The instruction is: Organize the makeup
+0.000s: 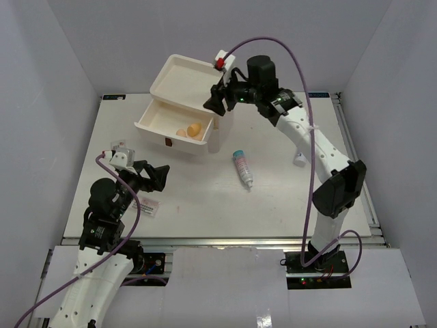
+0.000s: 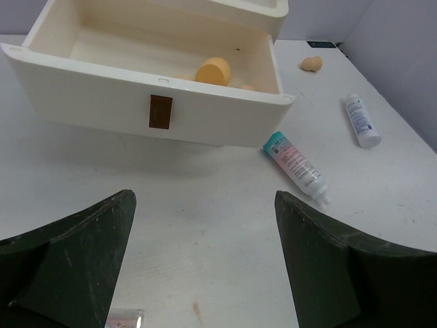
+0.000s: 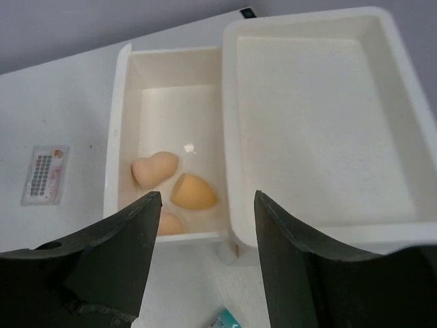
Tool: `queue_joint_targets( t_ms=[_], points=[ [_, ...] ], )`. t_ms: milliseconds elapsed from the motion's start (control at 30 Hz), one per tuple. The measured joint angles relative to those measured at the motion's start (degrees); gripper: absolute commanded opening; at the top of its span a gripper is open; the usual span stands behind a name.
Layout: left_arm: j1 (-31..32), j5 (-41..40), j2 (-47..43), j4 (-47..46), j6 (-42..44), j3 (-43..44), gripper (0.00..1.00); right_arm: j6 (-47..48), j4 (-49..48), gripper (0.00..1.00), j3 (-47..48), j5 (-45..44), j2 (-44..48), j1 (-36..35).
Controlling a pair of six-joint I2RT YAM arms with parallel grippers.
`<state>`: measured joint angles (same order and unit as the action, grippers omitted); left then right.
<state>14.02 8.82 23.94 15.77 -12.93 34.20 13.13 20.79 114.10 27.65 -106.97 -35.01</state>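
Three tan sponges (image 3: 192,192) lie in the pulled-out drawer (image 3: 123,137) of the cream chest; they also show in the top view (image 1: 194,130). A fourth sponge (image 2: 311,63) lies on the table to the right of the chest. The teal-pink tube (image 1: 242,167) lies mid-table. A plain white tube (image 2: 362,121) lies further right. The flat packet (image 1: 149,205) lies near my left gripper (image 1: 156,176), which is open and empty high over the table. My right gripper (image 1: 217,101) is open and empty, hovering above the chest's front right corner.
The chest's top tray (image 1: 184,78) holds nothing. The drawer front has a brown handle (image 2: 161,111). Grey walls close in the table on three sides. The right arm stretches over the table's right half.
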Motion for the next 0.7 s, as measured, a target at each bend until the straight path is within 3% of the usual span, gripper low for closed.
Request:
queue_joint_targets(
  t_ms=[200, 333, 433, 700],
  points=[
    [0.0, 0.3, -0.5, -0.5, 0.0, 0.0, 0.95, -2.7, -4.6, 0.59, -7.0, 0.4, 10.7, 11.2],
    [0.0, 0.8, -0.6, -0.8, 0.0, 0.0, 0.95, -7.0, -8.0, 0.59, -13.4, -4.1, 12.0, 20.9],
    [0.0, 1.0, -0.5, -0.9, 0.0, 0.0, 0.95, -13.0, -9.0, 0.61, -15.1, -10.2, 7.5, 25.6],
    [0.0, 1.1, -0.4, -0.9, 0.0, -0.1, 0.95, -24.2, -8.2, 0.63, -14.9, -26.8, -8.8, 29.5]
  ],
)
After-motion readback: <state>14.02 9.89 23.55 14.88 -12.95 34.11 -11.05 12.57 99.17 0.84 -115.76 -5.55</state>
